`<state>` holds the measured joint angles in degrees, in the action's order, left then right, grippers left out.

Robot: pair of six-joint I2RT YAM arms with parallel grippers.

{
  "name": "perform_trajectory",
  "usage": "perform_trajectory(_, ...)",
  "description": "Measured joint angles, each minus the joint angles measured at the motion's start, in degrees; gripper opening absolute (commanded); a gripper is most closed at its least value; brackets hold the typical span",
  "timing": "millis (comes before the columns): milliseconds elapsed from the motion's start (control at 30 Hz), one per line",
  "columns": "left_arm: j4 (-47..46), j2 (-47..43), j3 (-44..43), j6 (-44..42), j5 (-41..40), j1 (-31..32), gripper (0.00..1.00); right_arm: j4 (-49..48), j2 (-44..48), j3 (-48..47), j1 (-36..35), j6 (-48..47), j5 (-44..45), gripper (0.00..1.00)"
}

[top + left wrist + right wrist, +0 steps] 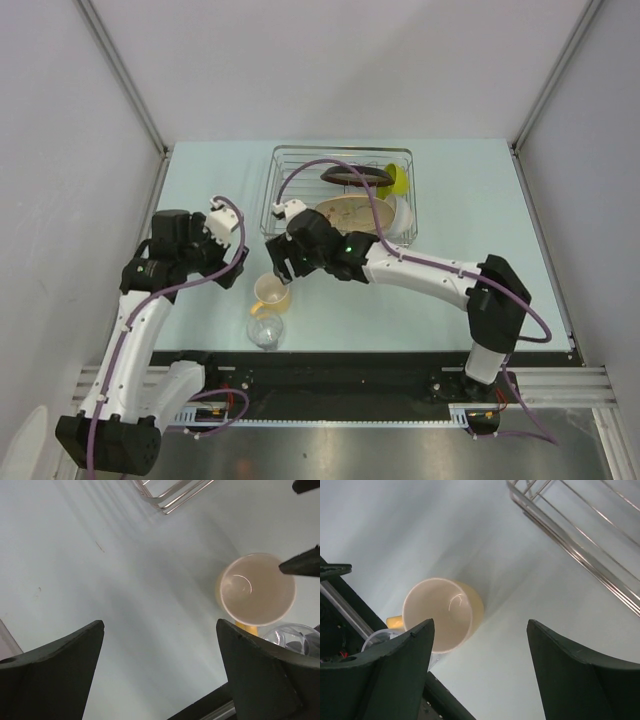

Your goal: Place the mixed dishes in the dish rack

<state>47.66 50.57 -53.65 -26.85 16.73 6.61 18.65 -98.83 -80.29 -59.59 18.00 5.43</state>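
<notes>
Top external looks down from high behind the near table (470,190) edge, distant; both wrist views hang close, facing down, sharing the cream-yellow mug (257,590) and a dish rack (161,501) corner.

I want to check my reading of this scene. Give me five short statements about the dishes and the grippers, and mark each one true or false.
1. The cream-yellow mug stands on the table, outside the dish rack. True.
2. The small clear glass is inside the rack. False: it is on the table next to the mug.
3. The right gripper is open and holds nothing. True.
4. The left gripper is shut on the mug. False: it is open and empty, with the mug off to one side.
5. The dark red-brown dish is in the rack. True.
</notes>
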Motion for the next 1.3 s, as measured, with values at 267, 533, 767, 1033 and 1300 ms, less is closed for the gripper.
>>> perform_trajectory(267,0.0,0.9,-0.5,0.0,2.8,-6.3,1.0,3.8,-5.7,-2.8,-3.5,0.0,1.6,0.71)
perform_trajectory(533,-0.9,4.7,-3.7,1.0,5.1,-8.9,1.0,5.9,-9.4,-3.0,-3.5,0.0,2.3,0.61)
perform_trajectory(767,-2.3,5.8,-5.1,2.9,6.3,-9.0,1.0,4.0,-12.0,-3.7,-2.7,0.3,2.5,0.0)
perform_trajectory(1033,-2.9,7.2,-6.8,4.9,6.6,-9.0,1.0,1.5,-11.9,-2.6,-0.7,1.8,0.0,0.0)
perform_trajectory(1300,-4.9,9.7,-8.0,6.9,8.2,-9.0,1.0,-1.1,-10.6,0.0,0.5,2.7,-2.0,0.0)
